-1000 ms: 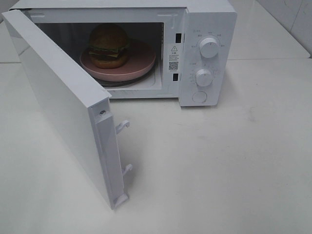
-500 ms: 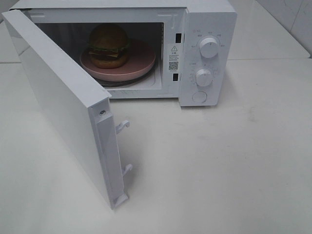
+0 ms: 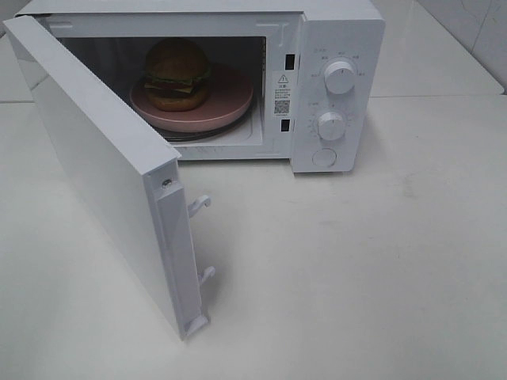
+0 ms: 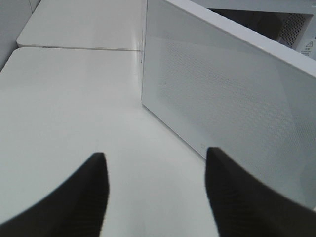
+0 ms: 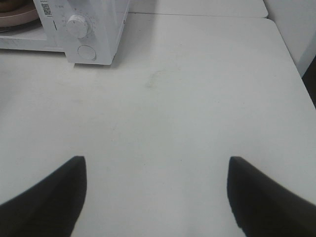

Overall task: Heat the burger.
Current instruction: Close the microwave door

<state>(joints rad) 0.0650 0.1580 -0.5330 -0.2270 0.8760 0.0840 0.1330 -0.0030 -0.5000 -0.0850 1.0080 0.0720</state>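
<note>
Left gripper (image 4: 155,154) jaws apart, empty, near microwave door (image 4: 222,94); right gripper (image 5: 156,159) spread wide above table (image 5: 197,98); burger (image 3: 177,73) on pink plate (image 3: 230,99) inside microwave (image 3: 337,32), upper left of high view.

a warning triangle and qr code sticker (image 3: 282,93) on the microwave (image 3: 342,32); its print is illegible.
</note>
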